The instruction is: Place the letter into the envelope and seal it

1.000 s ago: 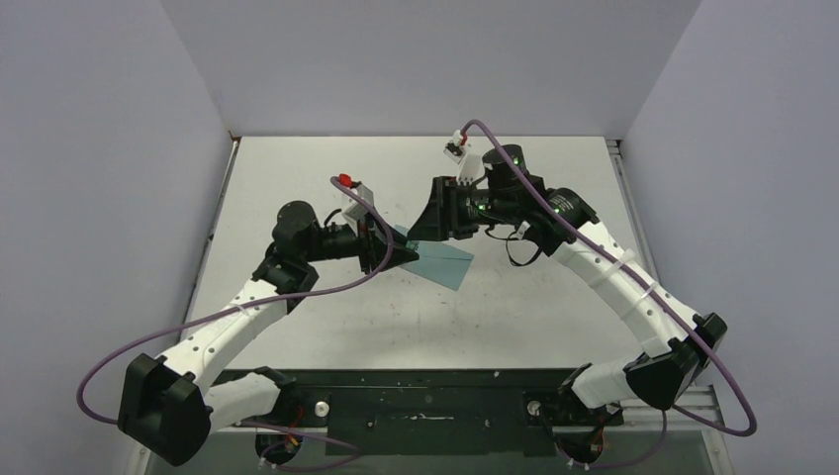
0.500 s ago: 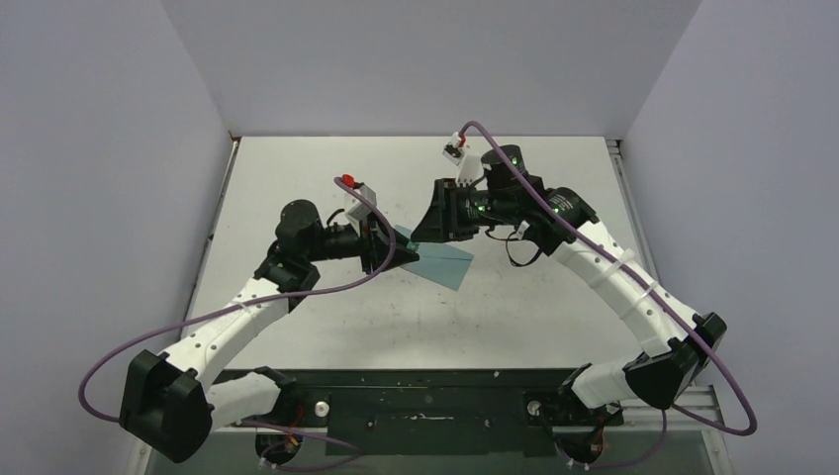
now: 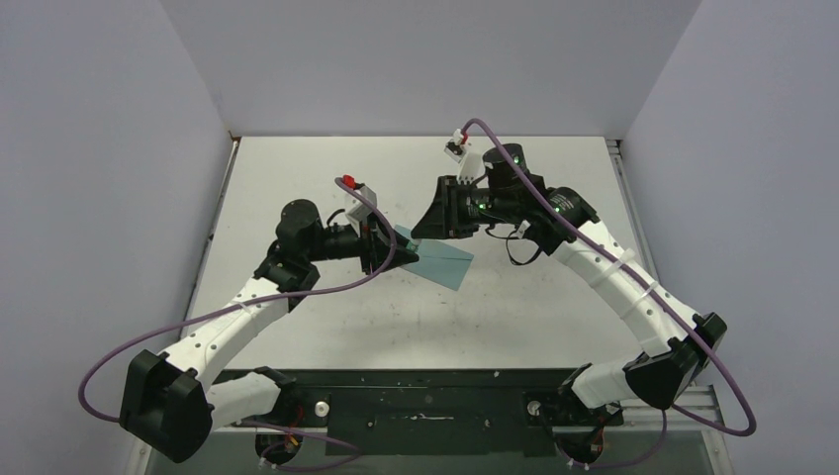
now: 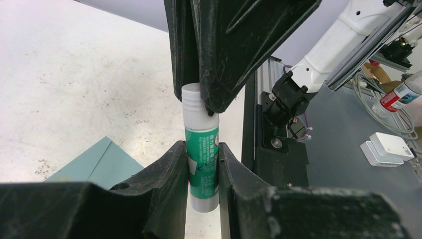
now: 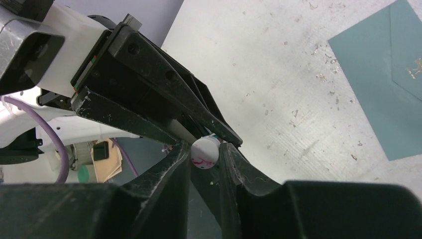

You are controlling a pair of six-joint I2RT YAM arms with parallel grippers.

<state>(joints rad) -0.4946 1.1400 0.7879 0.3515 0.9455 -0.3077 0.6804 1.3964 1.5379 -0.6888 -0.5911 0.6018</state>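
From above, little differs from a second ago. Both arms hold the same pose over the counter, and the left gripper and right gripper meet tip to tip as before. The teal envelope lies flat on the counter just beneath and beside them, in the same spot.

The left wrist view shows the left gripper clamped on the green-labelled body of a white-and-green glue stick, which stands upright between its fingers. The right gripper's fingers pinch the stick's white cap from above. A corner of the envelope shows at lower left.

In the right wrist view, the right gripper is closed against both sides of the cap's round white end. The envelope lies flat at upper right, apart from the grippers.
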